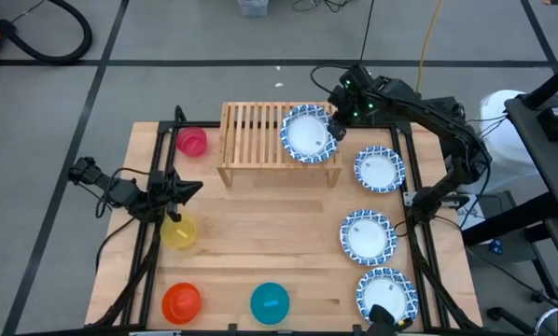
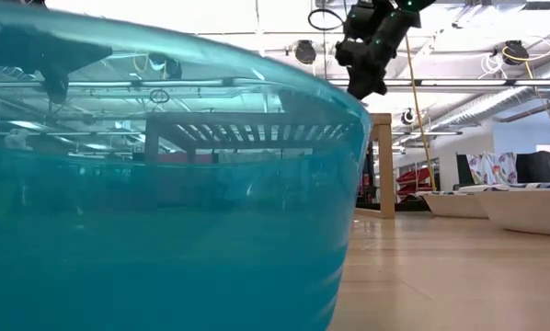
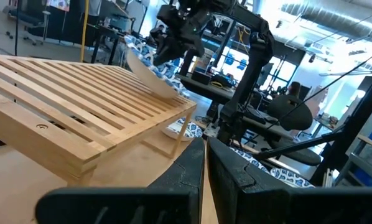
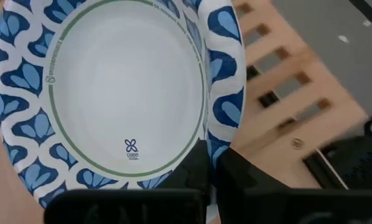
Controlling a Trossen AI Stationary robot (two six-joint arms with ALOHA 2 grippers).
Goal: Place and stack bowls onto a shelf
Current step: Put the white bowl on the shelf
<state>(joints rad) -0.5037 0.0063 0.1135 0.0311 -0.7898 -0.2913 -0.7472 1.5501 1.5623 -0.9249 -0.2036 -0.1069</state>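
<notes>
Low view mostly blocked by teal bowl (image 2: 165, 184), shelf (image 2: 247, 129) half-hidden behind.

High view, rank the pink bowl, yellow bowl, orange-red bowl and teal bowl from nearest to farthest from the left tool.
Measured from the left tool, at the table's left side:
1. Yellow bowl, just below it along the left edge.
2. Pink bowl, above it, beside the shelf.
3. Orange-red bowl, front left corner.
4. Teal bowl, front edge, toward the middle.

Wooden table (image 1: 260, 252); shelf (image 1: 256, 140), scattered bowls (image 1: 367, 233)
</notes>
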